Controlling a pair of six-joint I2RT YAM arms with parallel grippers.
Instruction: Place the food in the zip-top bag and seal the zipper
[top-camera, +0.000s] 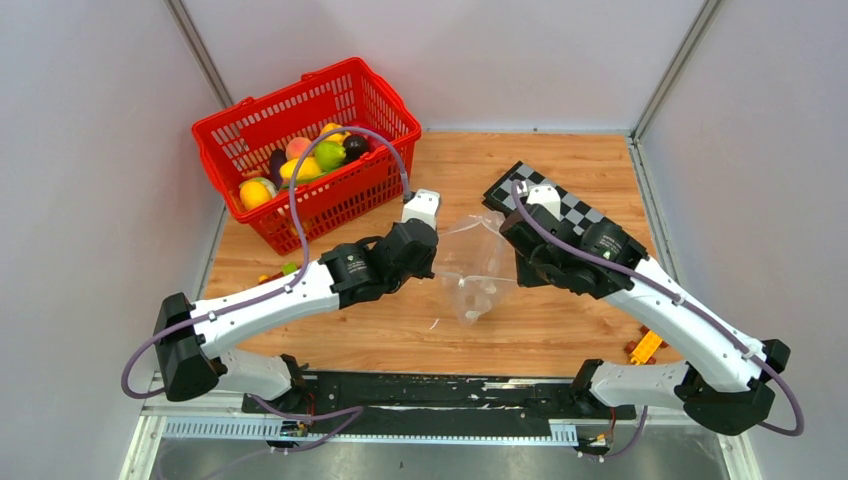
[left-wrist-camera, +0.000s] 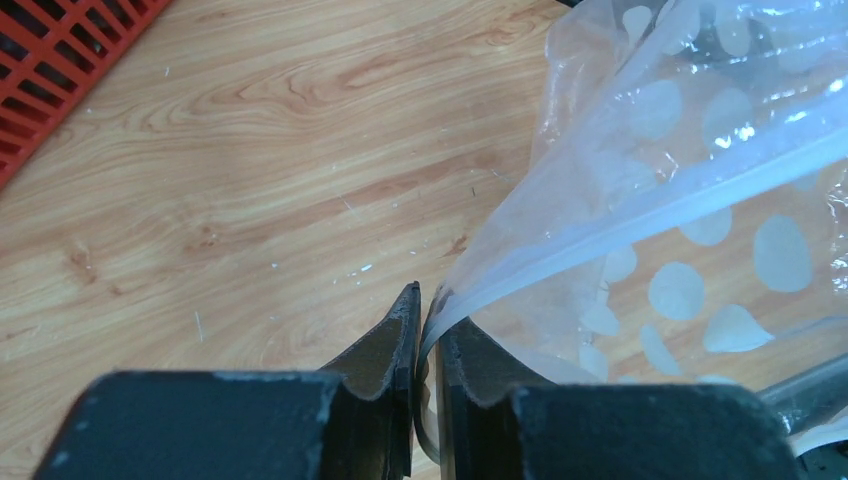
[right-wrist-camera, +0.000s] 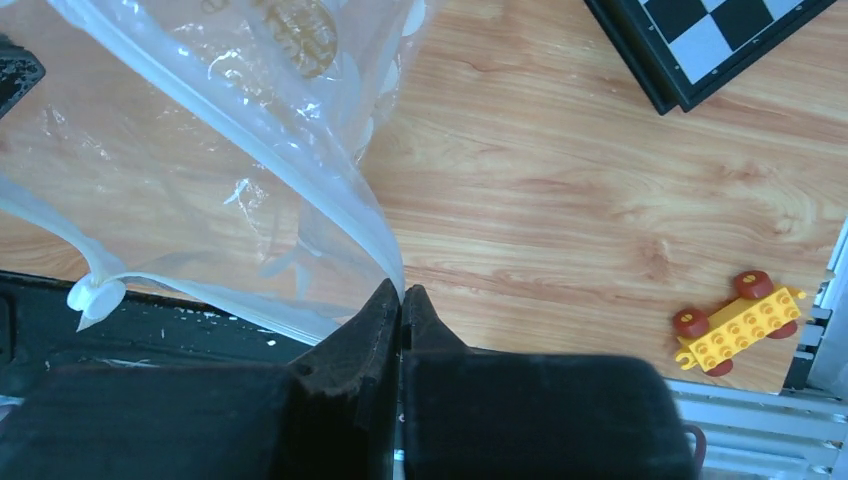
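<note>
The clear zip-top bag (top-camera: 470, 265) with white dots hangs stretched between both grippers over the wooden table. My left gripper (top-camera: 432, 255) is shut on its left mouth edge. In the left wrist view the zipper (left-wrist-camera: 640, 215) runs down between the fingertips of the left gripper (left-wrist-camera: 425, 295). My right gripper (top-camera: 512, 238) is shut on the opposite edge. In the right wrist view the bag (right-wrist-camera: 200, 150) and its zipper strip (right-wrist-camera: 290, 150) end at the tips of the right gripper (right-wrist-camera: 400, 292). The food (top-camera: 310, 160) lies in a red basket at the back left. No food shows inside the bag.
The red basket (top-camera: 300, 95) stands behind the left arm; its corner (left-wrist-camera: 60, 60) shows in the left wrist view. A checkerboard (top-camera: 565, 205) lies behind the right gripper. A yellow toy-block car (top-camera: 645, 347) sits near the right front edge. Small toy pieces (top-camera: 285, 270) lie by the left forearm.
</note>
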